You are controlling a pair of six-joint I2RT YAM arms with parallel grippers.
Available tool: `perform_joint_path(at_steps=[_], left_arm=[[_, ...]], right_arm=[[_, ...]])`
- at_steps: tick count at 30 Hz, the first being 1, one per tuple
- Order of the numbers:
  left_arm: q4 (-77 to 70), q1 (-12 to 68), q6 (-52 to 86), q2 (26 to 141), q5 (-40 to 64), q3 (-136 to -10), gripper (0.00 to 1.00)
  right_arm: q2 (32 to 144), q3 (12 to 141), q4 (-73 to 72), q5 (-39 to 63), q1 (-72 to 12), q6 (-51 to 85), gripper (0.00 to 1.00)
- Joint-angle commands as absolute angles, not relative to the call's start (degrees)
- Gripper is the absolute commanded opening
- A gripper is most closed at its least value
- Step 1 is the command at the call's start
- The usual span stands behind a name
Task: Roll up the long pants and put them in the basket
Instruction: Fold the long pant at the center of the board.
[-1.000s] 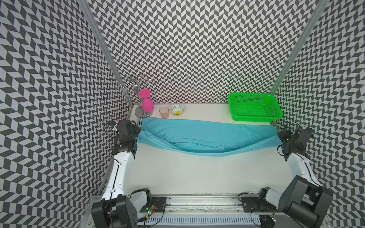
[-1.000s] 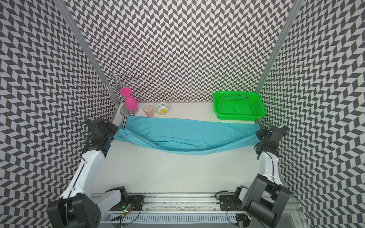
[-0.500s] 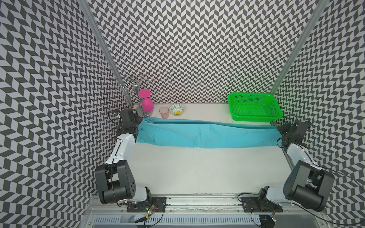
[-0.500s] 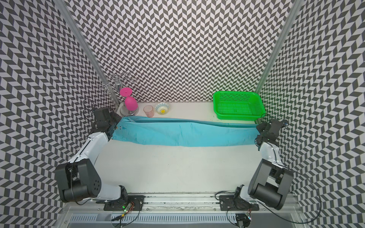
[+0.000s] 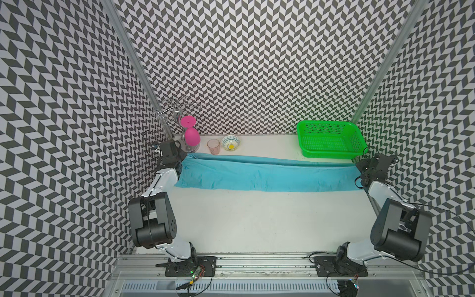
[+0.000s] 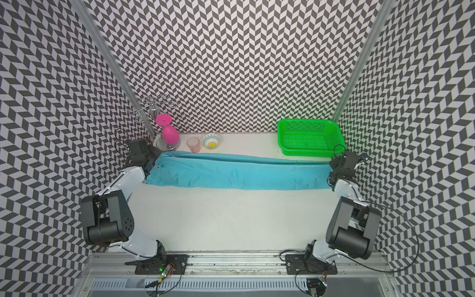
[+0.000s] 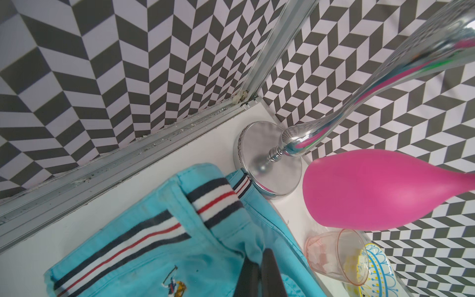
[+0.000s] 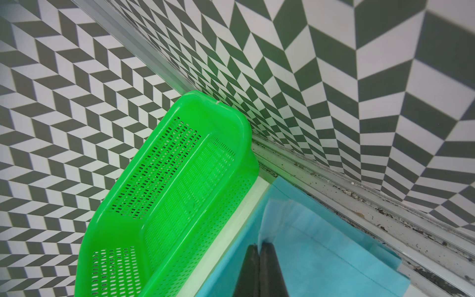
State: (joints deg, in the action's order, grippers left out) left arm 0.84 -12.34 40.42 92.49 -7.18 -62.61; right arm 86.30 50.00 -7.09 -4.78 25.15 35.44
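The long pants (image 5: 267, 174) lie stretched flat on the tabletop (image 5: 257, 218), just before the green basket (image 5: 329, 155). The left jaws pinch the waistband (image 7: 210, 203) far from the basket; the right jaws pinch the hems (image 8: 334, 246) beside it. The cloth looks light and limp, likely best held by its edges.

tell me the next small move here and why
Probably open the fingers on both arms and let go. The long pants lie flat, stretched across the table. The left gripper is pinched shut near the striped waistband, and the right gripper is shut on the hem end. Rolling likely needs a fresh grasp at one end.
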Motion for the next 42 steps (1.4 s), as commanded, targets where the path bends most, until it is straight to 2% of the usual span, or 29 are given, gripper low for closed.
perform_joint_path(at_steps=[1, 30, 33, 35, 36, 39, 42], left_arm=[[-3.3, -12.3, 40.4, 94.4, -8.6, -64.3, 0.00], [-7.6, -10.8, 40.3, 105.8, -8.4, -68.4, 0.00], [-7.9, -10.6, 40.3, 106.8, -7.9, -68.9, 0.09], [-7.9, -10.2, 40.0, 107.3, -7.8, -69.4, 0.19], [-7.8, -9.9, 39.7, 107.4, -7.9, -69.7, 0.25], [-6.6, -9.3, 39.3, 106.7, -9.0, -70.1, 0.39], [-6.2, -8.9, 39.1, 104.6, -9.8, -69.5, 0.49]], right_arm=[[87.7, 50.8, -11.3, -7.6, 24.8, 36.4, 0.00], [96.7, 54.8, -14.1, -7.3, 22.8, 37.0, 0.00], [97.3, 55.3, -14.0, -7.1, 22.5, 37.0, 0.00], [97.4, 55.4, -14.0, -6.3, 22.4, 36.8, 0.06], [97.3, 55.5, -14.0, -5.6, 22.4, 36.7, 0.12], [96.7, 56.3, -12.4, -3.9, 22.5, 36.3, 0.39], [95.0, 56.4, -11.4, -2.3, 22.4, 35.8, 0.52]])
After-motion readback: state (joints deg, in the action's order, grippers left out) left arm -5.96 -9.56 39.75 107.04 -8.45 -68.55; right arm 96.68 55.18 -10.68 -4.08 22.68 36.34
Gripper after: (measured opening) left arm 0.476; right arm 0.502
